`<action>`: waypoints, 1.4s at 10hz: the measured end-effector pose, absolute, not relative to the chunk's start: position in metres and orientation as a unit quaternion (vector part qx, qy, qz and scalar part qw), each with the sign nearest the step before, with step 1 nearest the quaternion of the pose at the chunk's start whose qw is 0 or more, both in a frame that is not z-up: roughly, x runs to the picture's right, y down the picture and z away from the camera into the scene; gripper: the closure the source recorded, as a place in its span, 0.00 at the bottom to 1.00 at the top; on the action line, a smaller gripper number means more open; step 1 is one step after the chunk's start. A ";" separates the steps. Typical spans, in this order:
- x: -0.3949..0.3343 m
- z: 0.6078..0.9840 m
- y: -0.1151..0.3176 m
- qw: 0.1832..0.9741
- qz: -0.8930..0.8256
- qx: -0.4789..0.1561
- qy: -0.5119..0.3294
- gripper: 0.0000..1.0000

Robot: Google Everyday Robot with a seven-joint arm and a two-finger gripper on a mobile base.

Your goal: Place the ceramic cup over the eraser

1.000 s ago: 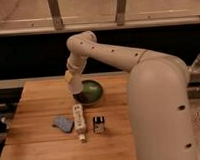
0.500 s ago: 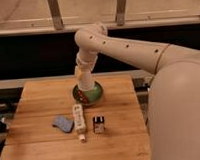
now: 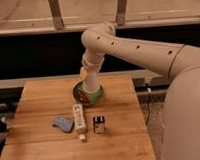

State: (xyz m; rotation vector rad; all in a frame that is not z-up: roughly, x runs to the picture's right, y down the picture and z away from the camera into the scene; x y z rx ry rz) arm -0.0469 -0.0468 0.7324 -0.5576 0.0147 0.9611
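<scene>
Three small items lie nearest you on the wooden table [image 3: 41, 147]: the blue lumpy pad [image 3: 63, 123], the long white bar [image 3: 79, 120] just beside it at its three o'clock, and the eraser [image 3: 99, 123], a dark block with a white patch, at the bar's three o'clock and apart from it. At twelve o'clock of the eraser stands the green bowl [image 3: 97, 97]. You find the gripper [image 3: 89, 94] held well above that bowl and clenched; whether it grasps anything is hidden. You cannot make out the ceramic cup. Farther back, the arm [image 3: 127, 46] arches off toward two o'clock.
</scene>
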 end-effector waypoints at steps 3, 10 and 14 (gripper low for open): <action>-0.047 0.733 -0.046 0.850 0.456 -0.265 0.007 1.00; -0.038 0.724 -0.043 0.851 0.456 -0.260 0.010 1.00; 0.014 0.694 -0.017 0.848 0.467 -0.250 0.018 1.00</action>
